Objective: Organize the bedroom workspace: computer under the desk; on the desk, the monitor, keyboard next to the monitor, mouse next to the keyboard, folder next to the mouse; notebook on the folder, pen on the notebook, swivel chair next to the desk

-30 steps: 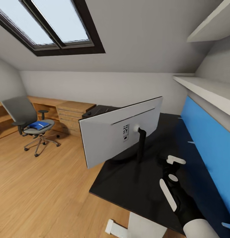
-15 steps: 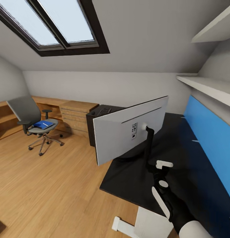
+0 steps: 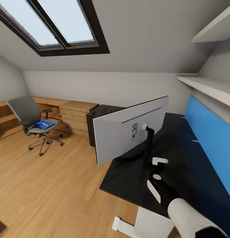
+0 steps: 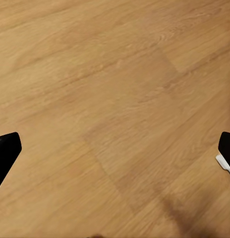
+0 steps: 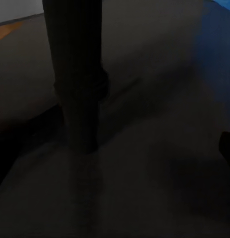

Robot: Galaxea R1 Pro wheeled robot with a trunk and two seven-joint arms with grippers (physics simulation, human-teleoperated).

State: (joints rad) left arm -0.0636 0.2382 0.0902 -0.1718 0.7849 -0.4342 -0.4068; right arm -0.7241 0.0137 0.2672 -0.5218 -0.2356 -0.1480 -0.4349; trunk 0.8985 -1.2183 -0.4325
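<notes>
Head view shows the wide flat monitor (image 3: 131, 130), light grey back toward the camera, standing on its black foot on the matte black tabletop (image 3: 181, 155). The right gripper (image 3: 154, 168) hovers just behind the monitor's stand, close to it; whether it is open or closed I cannot tell. Across the wood plank floor (image 3: 45, 188), well apart from the desk, the grey swivel chair (image 3: 34, 124) carries the bright blue folder (image 3: 43, 124) on its seat. Left wrist view shows the left gripper (image 4: 115, 153) spread wide above the floor.
</notes>
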